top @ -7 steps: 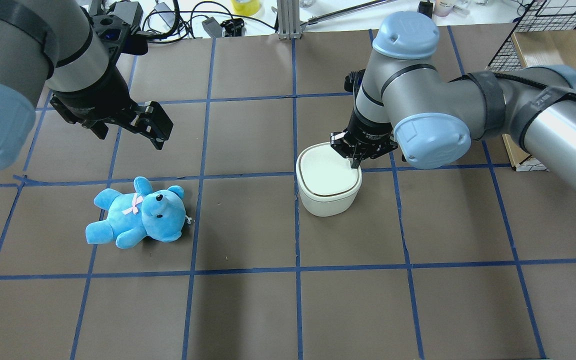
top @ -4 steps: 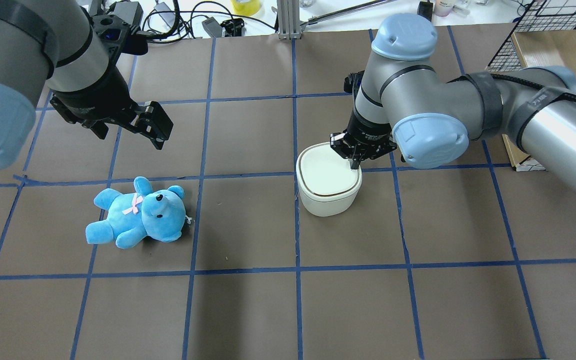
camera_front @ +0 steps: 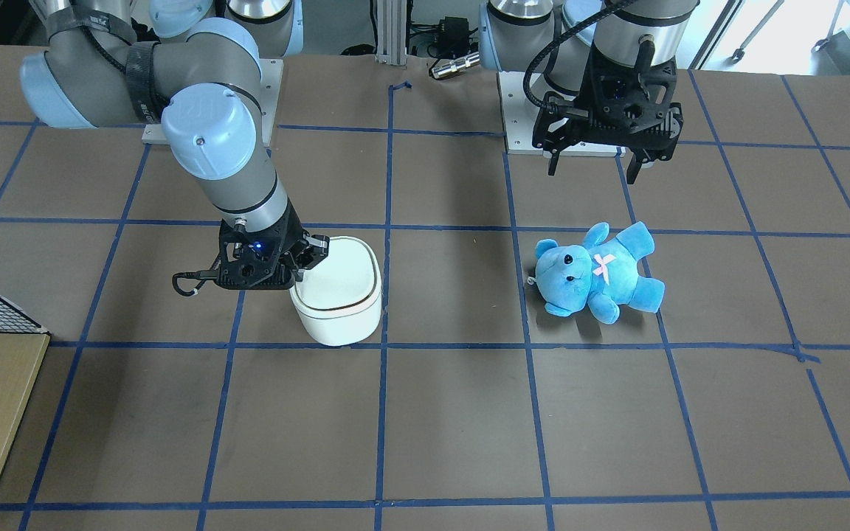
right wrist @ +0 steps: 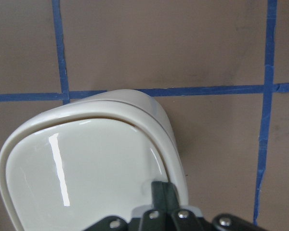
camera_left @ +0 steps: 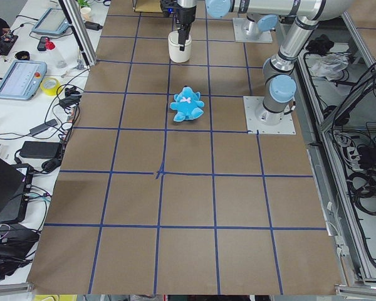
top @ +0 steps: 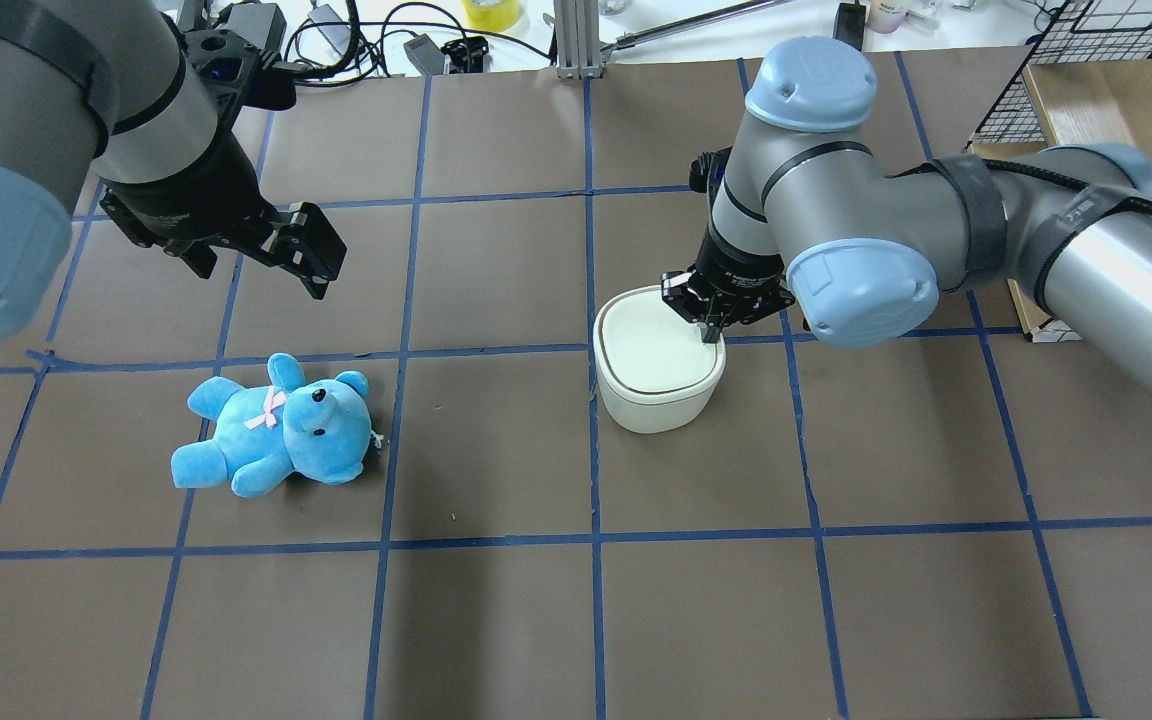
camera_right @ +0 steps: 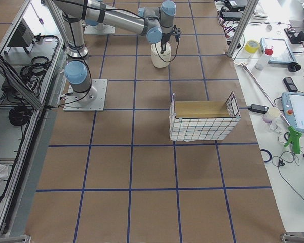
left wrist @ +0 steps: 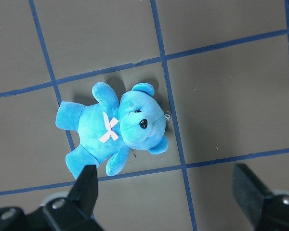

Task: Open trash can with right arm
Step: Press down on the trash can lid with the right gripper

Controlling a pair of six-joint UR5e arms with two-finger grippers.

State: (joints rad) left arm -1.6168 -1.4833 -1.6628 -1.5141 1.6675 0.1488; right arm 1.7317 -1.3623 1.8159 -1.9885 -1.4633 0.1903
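Note:
The white trash can [top: 658, 385] stands right of the table's middle with its lid [right wrist: 86, 163] down and nearly flat. It also shows in the front view [camera_front: 340, 310]. My right gripper [top: 711, 333] is shut and empty. Its joined fingertips [right wrist: 164, 190] point down and touch the lid near the rim on the can's right side. The blue light glows on it in the front view [camera_front: 297, 277]. My left gripper [top: 256, 255] is open and empty. It hovers above the table beyond the blue teddy bear [top: 276, 425], which the left wrist view [left wrist: 115, 127] shows below its fingers.
A wire basket with a wooden board [top: 1106, 90] stands at the far right edge, behind the right arm. Cables and a yellow tape roll [top: 491, 12] lie beyond the table's back edge. Blue tape lines grid the brown table.
The right arm's wrist has shifted slightly, with the fingertips staying at the lid's right edge. The can has not moved. The left arm and teddy bear have not moved.

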